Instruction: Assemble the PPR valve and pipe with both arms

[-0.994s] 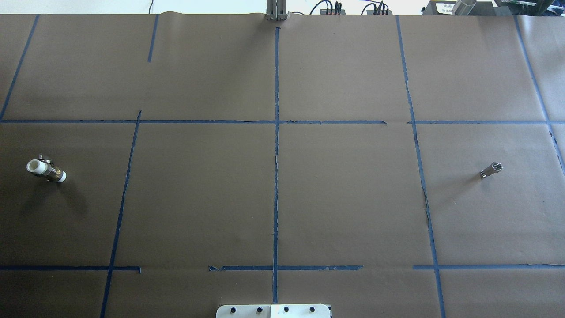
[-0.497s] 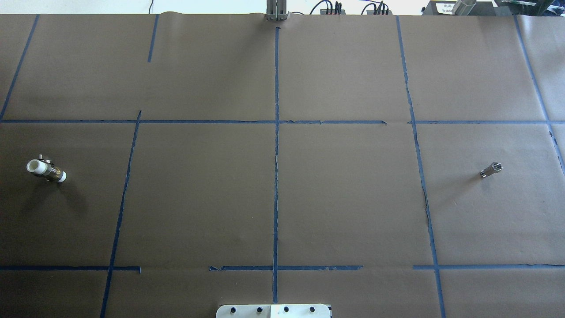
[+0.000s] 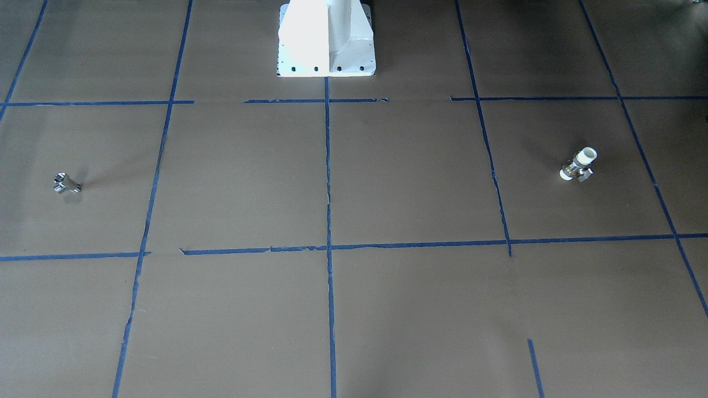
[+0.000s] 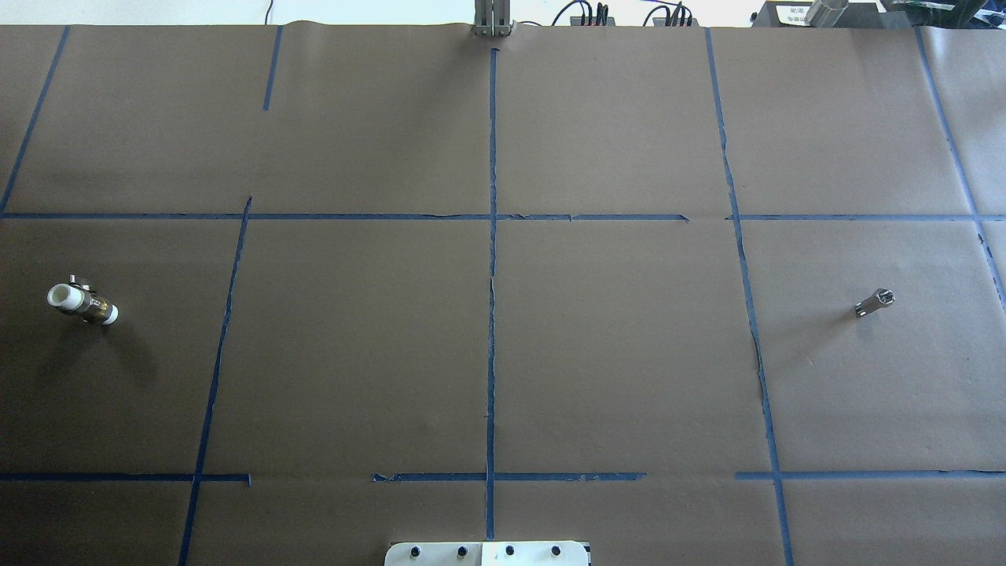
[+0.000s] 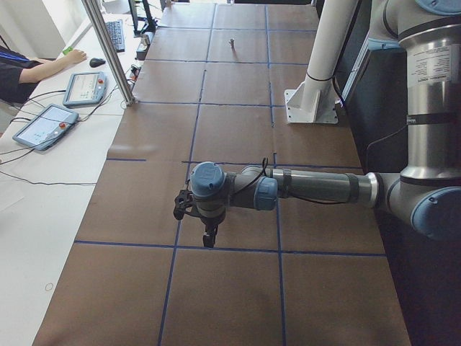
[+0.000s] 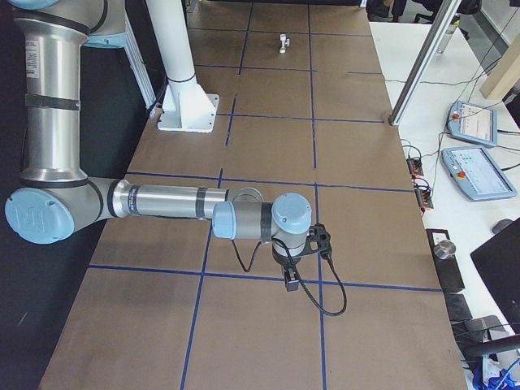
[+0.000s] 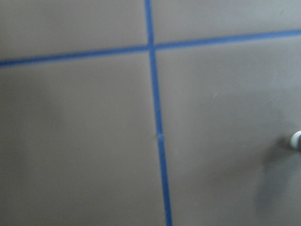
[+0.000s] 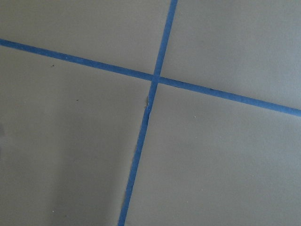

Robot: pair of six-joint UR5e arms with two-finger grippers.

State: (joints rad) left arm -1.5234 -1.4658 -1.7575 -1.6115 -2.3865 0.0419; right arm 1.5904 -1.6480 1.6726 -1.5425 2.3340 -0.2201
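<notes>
- The PPR valve stands upright at the bench's (image 4: 629,354) left end. The pipe (image 4: 874,303) is well apart at the right end. Neither is held and nothing is mated yet.
- The left end effector (image 5: 209,235) hangs over the paper near a tape cross (image 5: 175,246) and shows only in the left side view. The right end effector (image 6: 291,281) shows only in the right side view. I can't tell how far either is open. Both parts are on the bench, so neither end effector has one.
- The left wrist camera catches a white sliver (image 7: 296,140) at its right edge, probably the valve's end. The right wrist camera sees only tape and paper.
- Risk, valve: the body is round, so an off-centre pinch could tip it. The side knob could also foul a finger.
- Risk, pipe: it's tiny, shiny and low. Fingers coming down too deep would scrape the paper, and a glancing touch would flick it away.
- Risk, mating: if the axes don't line up it could jam, or one part could twist in the grip.
- Room: the middle of the bench between the parts is bare paper and tape lines, so I'd mate them there.
- Edges: the pedestal (image 3: 326,38) stands on the robot's side and a post (image 4: 492,20) at the far edge. The valve sits close to the overhead view's left border.
</notes>
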